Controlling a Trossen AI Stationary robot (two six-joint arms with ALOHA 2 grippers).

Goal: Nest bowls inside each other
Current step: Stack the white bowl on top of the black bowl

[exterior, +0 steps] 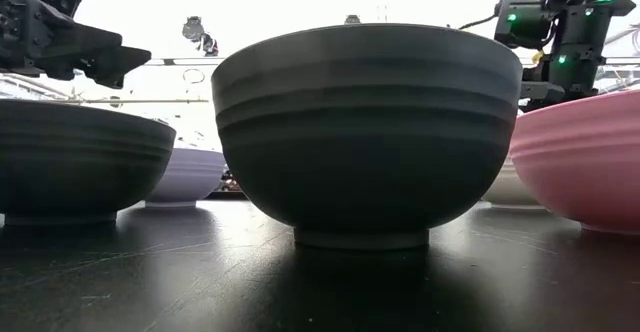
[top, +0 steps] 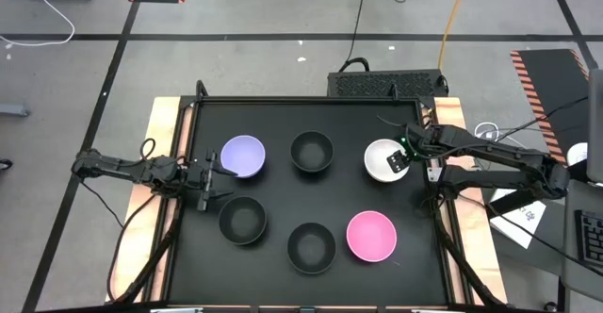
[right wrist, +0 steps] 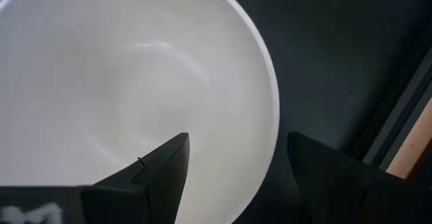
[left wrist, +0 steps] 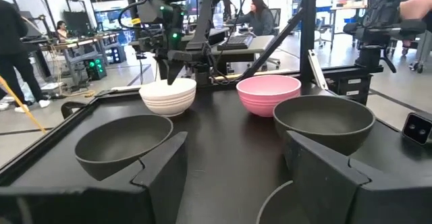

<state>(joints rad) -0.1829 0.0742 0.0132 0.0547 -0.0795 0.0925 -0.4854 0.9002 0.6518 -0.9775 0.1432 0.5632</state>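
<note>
White, the bowl [top: 384, 159] at right of centre in the high view sat directly under the right gripper [top: 403, 158], which hung over its right-hand rim. In the right wrist view the jaws stood parted, one finger [right wrist: 162, 177] above the bowl's inside, the other outside the rim [right wrist: 270, 102] over the black table [right wrist: 337, 48]; the rim ran between them, so a straight descent looked enough to pinch the wall.

The left gripper [top: 208, 179] waited at the left edge, jaws open and holding nothing, just beside the lavender bowl [top: 243, 156] and above the black bowl [top: 243, 221] at lower left. Another black bowl [top: 312, 151] lay at upper centre, a third [top: 311, 246] at bottom centre, and the pink bowl [top: 371, 236] at lower right, nearest the white one. All six stood apart, none nested yet. Nothing blocked the right arm's grasp.
</note>
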